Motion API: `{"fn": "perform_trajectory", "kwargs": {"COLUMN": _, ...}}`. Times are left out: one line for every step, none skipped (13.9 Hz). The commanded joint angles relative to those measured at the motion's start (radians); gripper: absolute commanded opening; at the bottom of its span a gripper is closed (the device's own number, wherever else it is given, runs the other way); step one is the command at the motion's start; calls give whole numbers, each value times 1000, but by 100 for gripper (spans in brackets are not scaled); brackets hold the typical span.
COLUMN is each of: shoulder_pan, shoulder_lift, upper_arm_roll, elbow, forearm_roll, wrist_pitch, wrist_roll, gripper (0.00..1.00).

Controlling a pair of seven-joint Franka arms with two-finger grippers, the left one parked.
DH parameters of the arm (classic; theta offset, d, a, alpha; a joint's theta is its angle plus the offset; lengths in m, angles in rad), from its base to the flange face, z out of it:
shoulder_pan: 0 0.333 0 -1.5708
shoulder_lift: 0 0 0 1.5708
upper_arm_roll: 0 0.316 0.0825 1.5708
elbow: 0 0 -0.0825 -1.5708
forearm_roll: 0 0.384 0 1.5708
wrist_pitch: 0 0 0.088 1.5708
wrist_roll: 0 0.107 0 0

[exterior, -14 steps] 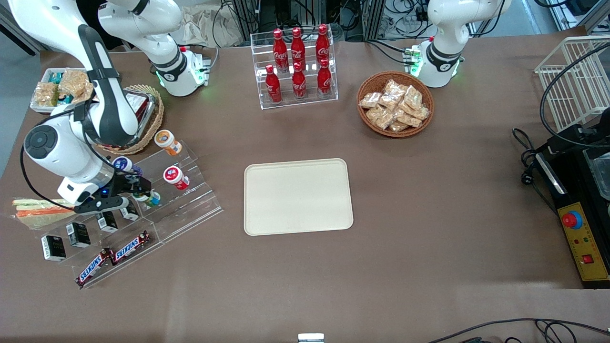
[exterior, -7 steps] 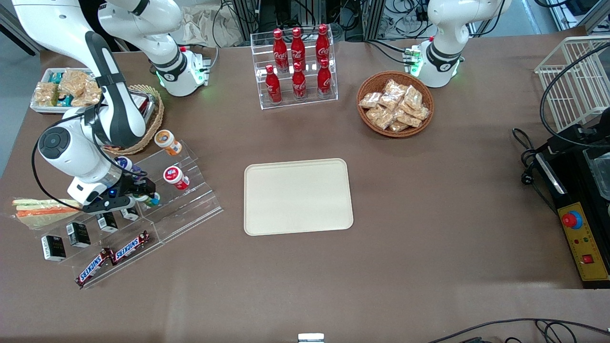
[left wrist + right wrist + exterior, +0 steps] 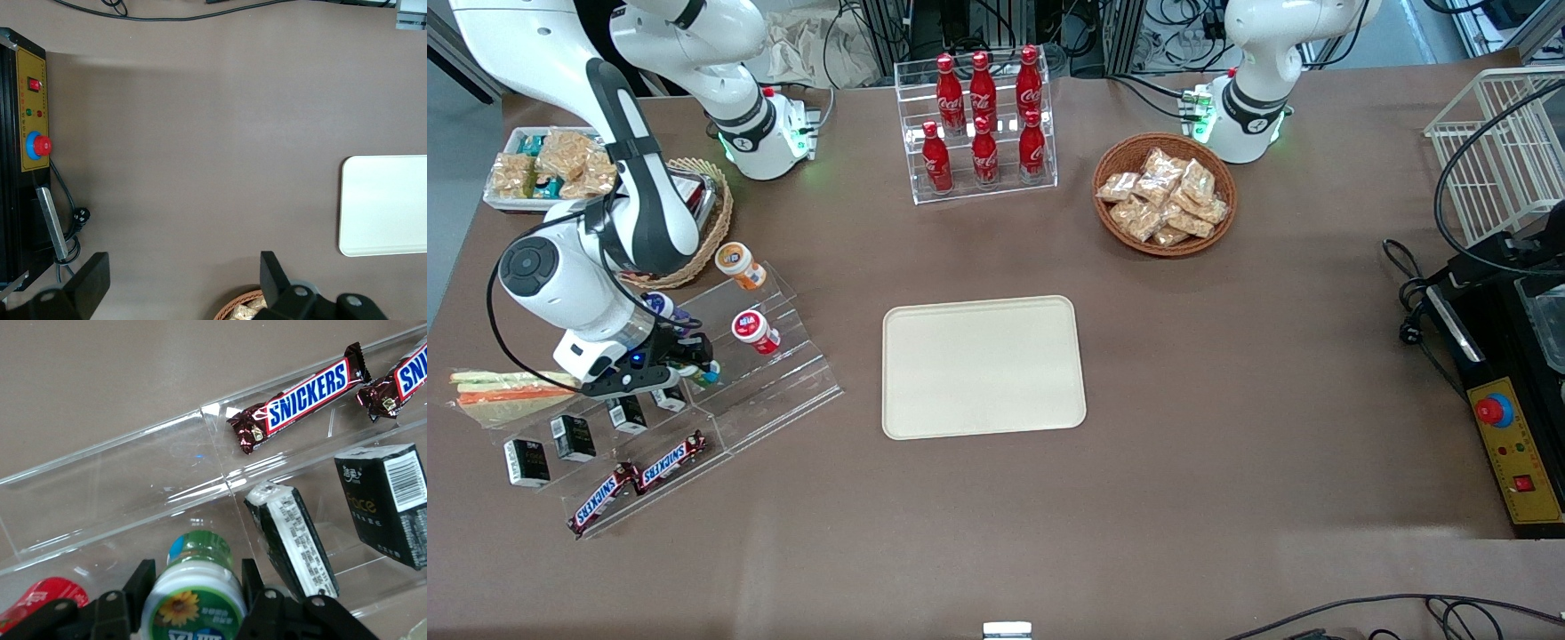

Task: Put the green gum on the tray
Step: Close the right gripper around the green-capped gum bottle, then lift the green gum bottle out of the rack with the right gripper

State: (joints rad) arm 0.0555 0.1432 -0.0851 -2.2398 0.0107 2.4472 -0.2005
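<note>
End effector (image 3: 193, 587) fingers (image 3: 139, 583) flank the green gum's (image 3: 195, 590) lid, gripping it on the clear rack (image 3: 774, 382), well apart from the tray (image 3: 983, 366).

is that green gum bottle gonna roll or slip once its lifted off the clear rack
Probably stiff: the green gum looks like a hard plastic cylinder with a flat lid. Its glossy round body could slip or twist between the tool fingers flanking it just below the lid. Laid on its side on the tray, it may roll; set upright it should stand.
</note>
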Motion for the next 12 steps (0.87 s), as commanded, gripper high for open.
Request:
{"fn": "perform_trajectory", "kwargs": {"shoulder_pan": 3, "shoulder_lift": -22, "upper_arm_roll": -2, "elbow": 40, "forearm_roll": 15, "wrist_pitch": -40, "wrist_roll": 1, "gripper": 16}}
{"fn": "perform_trajectory", "kwargs": {"shoulder_pan": 3, "shoulder_lift": -25, "upper_arm_roll": -2, "elbow": 96, "forearm_roll": 18, "wrist_pitch": -119, "wrist_roll": 3, "gripper": 16}}
{"fn": "perform_trajectory", "kwargs": {"shoulder_pan": 3, "shoulder_lift": -25, "upper_arm_roll": -2, "elbow": 162, "forearm_roll": 20, "wrist_pitch": -219, "wrist_roll": 6, "gripper": 16}}
{"fn": "perform_trajectory", "kwargs": {"shoulder_pan": 3, "shoulder_lift": -27, "upper_arm_roll": -2, "elbow": 230, "forearm_roll": 24, "wrist_pitch": -311, "wrist_roll": 13, "gripper": 16}}
{"fn": "perform_trajectory", "kwargs": {"shoulder_pan": 3, "shoulder_lift": -31, "upper_arm_roll": -2, "elbow": 291, "forearm_roll": 25, "wrist_pitch": -392, "wrist_roll": 18, "gripper": 16}}
{"fn": "perform_trajectory", "kwargs": {"shoulder_pan": 3, "shoulder_lift": -37, "upper_arm_roll": -1, "elbow": 360, "forearm_roll": 25, "wrist_pitch": -475, "wrist_roll": 23, "gripper": 16}}
{"fn": "perform_trajectory", "kwargs": {"shoulder_pan": 12, "shoulder_lift": -39, "upper_arm_roll": -1, "elbow": 428, "forearm_roll": 25, "wrist_pitch": -555, "wrist_roll": 35, "gripper": 16}}
{"fn": "perform_trajectory", "kwargs": {"shoulder_pan": 24, "shoulder_lift": -37, "upper_arm_roll": -1, "elbow": 500, "forearm_roll": 25, "wrist_pitch": -636, "wrist_roll": 49, "gripper": 16}}
{"fn": "perform_trajectory", "kwargs": {"shoulder_pan": 27, "shoulder_lift": -37, "upper_arm_roll": -1, "elbow": 569, "forearm_roll": 25, "wrist_pitch": -707, "wrist_roll": 67, "gripper": 16}}
{"fn": "perform_trajectory", "kwargs": {"shoulder_pan": 41, "shoulder_lift": -37, "upper_arm_roll": 2, "elbow": 627, "forearm_roll": 26, "wrist_pitch": -767, "wrist_roll": 82, "gripper": 17}}
{"fn": "perform_trajectory", "kwargs": {"shoulder_pan": 59, "shoulder_lift": -37, "upper_arm_roll": 7, "elbow": 676, "forearm_roll": 26, "wrist_pitch": -813, "wrist_roll": 113, "gripper": 17}}
{"fn": "perform_trajectory", "kwargs": {"shoulder_pan": 79, "shoulder_lift": -37, "upper_arm_roll": 8, "elbow": 701, "forearm_roll": 26, "wrist_pitch": -839, "wrist_roll": 165, "gripper": 17}}
